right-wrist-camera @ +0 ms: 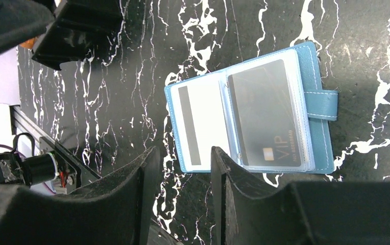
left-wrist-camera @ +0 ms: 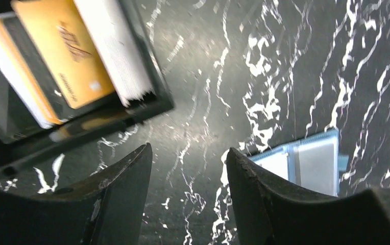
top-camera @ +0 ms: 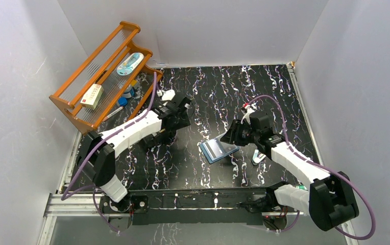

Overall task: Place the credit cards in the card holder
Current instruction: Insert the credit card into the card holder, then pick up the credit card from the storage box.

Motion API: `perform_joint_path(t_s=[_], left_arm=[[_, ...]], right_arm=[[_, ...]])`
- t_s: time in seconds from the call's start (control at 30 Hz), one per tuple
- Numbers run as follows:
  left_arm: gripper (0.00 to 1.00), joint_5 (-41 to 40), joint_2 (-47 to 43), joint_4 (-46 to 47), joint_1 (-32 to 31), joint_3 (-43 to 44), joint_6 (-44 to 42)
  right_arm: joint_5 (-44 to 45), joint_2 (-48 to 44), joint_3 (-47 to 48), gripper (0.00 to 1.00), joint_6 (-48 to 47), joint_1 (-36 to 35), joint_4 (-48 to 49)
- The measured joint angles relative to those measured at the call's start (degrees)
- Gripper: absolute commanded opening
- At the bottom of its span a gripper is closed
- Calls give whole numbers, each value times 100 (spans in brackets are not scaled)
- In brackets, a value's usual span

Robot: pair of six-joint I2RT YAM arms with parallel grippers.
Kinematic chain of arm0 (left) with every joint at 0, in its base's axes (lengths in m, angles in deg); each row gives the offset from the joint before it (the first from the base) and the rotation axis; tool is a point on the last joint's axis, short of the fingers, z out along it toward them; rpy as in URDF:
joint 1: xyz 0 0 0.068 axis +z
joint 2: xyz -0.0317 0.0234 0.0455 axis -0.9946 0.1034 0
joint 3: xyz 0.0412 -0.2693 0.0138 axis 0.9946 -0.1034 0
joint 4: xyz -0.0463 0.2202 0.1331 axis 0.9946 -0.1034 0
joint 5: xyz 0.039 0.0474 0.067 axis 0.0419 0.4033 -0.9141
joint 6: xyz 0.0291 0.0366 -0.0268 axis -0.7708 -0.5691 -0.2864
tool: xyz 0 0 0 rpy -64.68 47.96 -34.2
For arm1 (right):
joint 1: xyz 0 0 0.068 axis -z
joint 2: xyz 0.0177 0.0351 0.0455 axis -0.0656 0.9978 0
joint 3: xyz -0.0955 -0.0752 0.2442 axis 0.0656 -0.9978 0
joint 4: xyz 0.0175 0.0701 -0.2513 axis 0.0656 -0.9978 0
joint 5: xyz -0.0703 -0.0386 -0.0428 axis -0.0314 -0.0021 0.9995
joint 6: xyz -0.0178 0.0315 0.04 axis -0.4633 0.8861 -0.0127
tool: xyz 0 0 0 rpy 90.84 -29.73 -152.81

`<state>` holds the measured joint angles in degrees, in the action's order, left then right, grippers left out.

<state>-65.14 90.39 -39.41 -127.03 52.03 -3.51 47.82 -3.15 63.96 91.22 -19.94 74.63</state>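
The credit cards (left-wrist-camera: 65, 61) are standing upright in a black box (left-wrist-camera: 154, 99), handy for the left gripper (left-wrist-camera: 188, 153), jaws wide and empty, while the card holder (right-wrist-camera: 254, 115) is lying open mid-table beneath the right gripper (right-wrist-camera: 185, 153), jaws narrowly parted, empty.

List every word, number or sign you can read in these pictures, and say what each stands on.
"VIP": on the dark grey plastic card in the open teal-blue card holder; the small line beside it is unreadable.
Orange-tan plastic card in the black open-topped box: dark script, too blurred to read.
White-and-red box on the wooden rack: print too small.
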Motion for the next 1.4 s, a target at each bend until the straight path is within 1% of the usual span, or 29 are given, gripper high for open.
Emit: perform_joint_path(t_s=[0.1,0.2,0.27,0.4,0.57,0.7,0.87,1.03,1.3,1.4], left_arm=[[46,-166,-195,42,295,-116,2],[37,-168,-592,225,664,-481,-9],[35,-149,-822,389,942,-695,-44],[35,50,-935,737,1453,-940,-146],[35,542,-846,1036,1943,-1202,-278],[40,1008,-549,1318,2181,-1224,-389],[45,1567,-227,1770,2288,-1353,-531],[47,1770,-201,2081,2291,-1615,-581],[45,1950,-195,2527,2341,-1847,-494],[39,2044,-181,2750,2358,-1943,-402]], right_arm=[[2,-160,0,50,-22,0,-24],[0,-199,0,50,-48,0,-28],[0,-199,0,50,-68,0,-76],[0,-199,0,50,-96,0,-142],[-7,-234,0,50,-92,0,-149],[-37,-343,0,50,-55,0,-151],[-94,-599,0,49,76,0,-144],[-107,-750,0,49,197,0,-144],[63,-831,0,49,203,0,-245],[131,-831,0,49,175,0,-280]])
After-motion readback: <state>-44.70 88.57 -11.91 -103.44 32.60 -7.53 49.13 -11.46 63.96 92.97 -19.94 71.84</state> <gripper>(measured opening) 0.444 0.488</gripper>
